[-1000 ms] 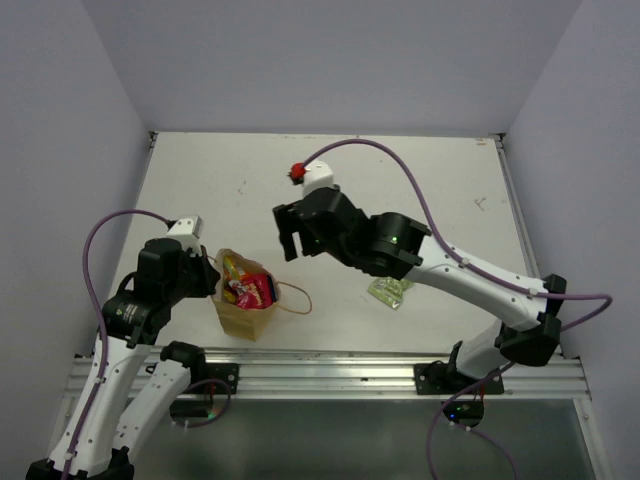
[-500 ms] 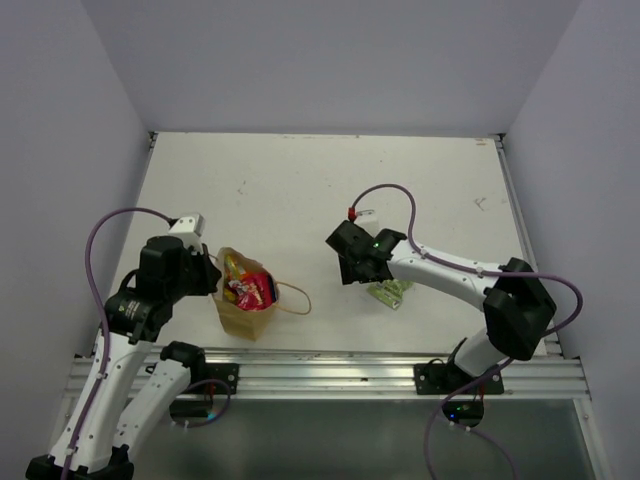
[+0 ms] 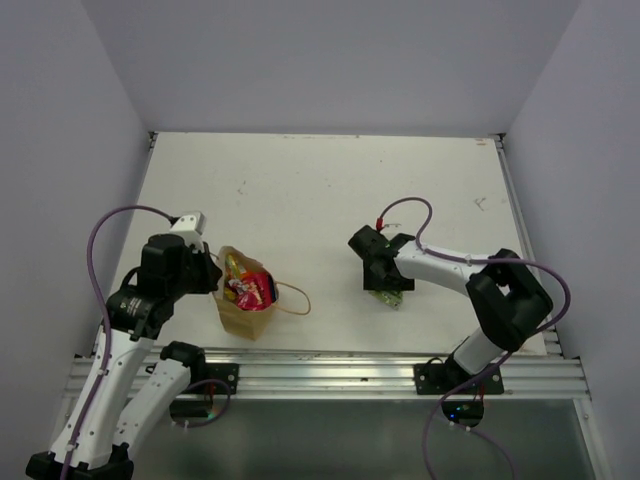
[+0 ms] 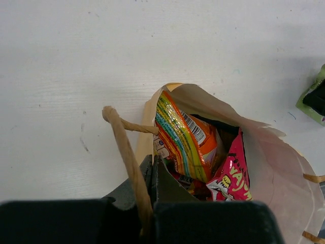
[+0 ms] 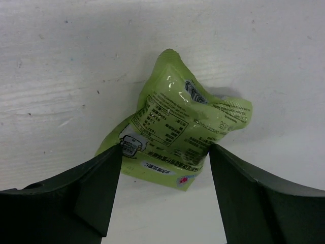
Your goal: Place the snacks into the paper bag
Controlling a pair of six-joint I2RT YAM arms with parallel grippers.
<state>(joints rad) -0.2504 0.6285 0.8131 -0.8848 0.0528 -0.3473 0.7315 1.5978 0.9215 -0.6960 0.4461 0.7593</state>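
Note:
The tan paper bag stands upright near the table's front left. My left gripper is shut on its rim; the left wrist view shows the jaws pinching the paper beside a string handle. Inside the bag stand the red-orange candy bag and the pink packet. The dark blue crisp bag is hidden. The pale green packet lies flat on the table. My right gripper is open and low over it, one finger on each side of its near end, as the top view also shows.
The white table has side walls and a metal rail along its front edge. The bag's second string handle lies looped out on the table to the right. A dark corner of the right gripper shows at the right edge of the left wrist view.
My right arm has swung from above the table's middle down and to the right onto the green packet. The left arm and the bag have not moved.

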